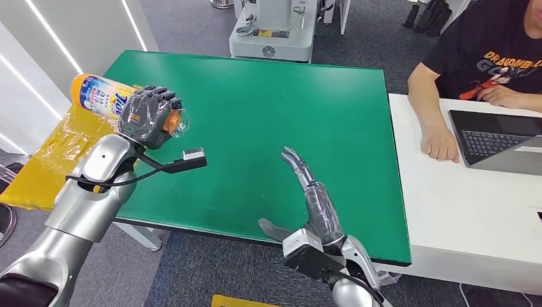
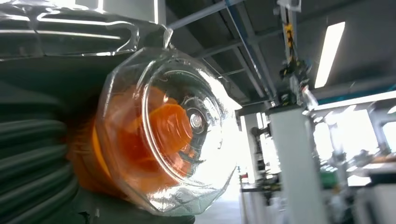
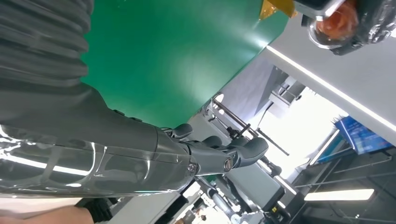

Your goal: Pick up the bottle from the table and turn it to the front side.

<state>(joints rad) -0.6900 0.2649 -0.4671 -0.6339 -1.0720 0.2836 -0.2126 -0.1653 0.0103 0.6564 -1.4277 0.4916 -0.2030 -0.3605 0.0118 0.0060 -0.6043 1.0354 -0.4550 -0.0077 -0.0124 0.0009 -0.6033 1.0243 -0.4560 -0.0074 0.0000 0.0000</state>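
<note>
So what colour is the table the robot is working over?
Green; the table shows best in the head view.

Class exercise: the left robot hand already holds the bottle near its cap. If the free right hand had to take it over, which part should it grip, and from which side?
Probably the labelled body of the bottle. The bottle lies roughly level above the green table's left edge; the left robot hand covers its cap end, leaving the body bare. The open right robot hand should come across and wrap that round barrel from its near side.
</note>
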